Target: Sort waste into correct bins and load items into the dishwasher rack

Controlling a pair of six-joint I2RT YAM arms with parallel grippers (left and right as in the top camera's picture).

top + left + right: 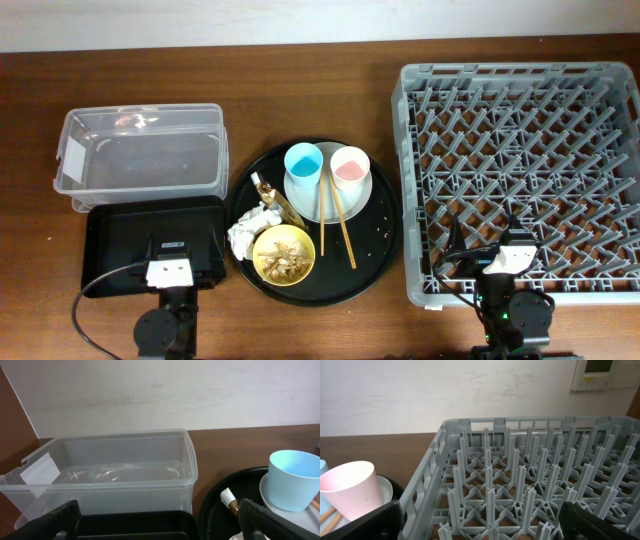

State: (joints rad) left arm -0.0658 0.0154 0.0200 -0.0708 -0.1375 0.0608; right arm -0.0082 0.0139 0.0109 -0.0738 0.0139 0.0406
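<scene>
A round black tray (375, 240) holds a light blue cup (303, 165) and a pale pink cup (349, 168) on a grey-white plate (358, 200), with wooden chopsticks (340, 222) across it. Beside them lie a yellow bowl (284, 253) of tan scraps, a white tissue wad (250, 232) and a gold foil wrapper (277, 201). My left gripper (180, 245) is open over the shallow black tray (120, 235), facing the clear tub (115, 475). My right gripper (487, 240) is open over the near edge of the grey dishwasher rack (520, 120).
The clear tub (140, 150) with a white label stands at the far left, touching the shallow black tray. The left wrist view shows the blue cup (292, 480) at right. The right wrist view shows the pink cup (350, 487) left of the rack wall (427, 480).
</scene>
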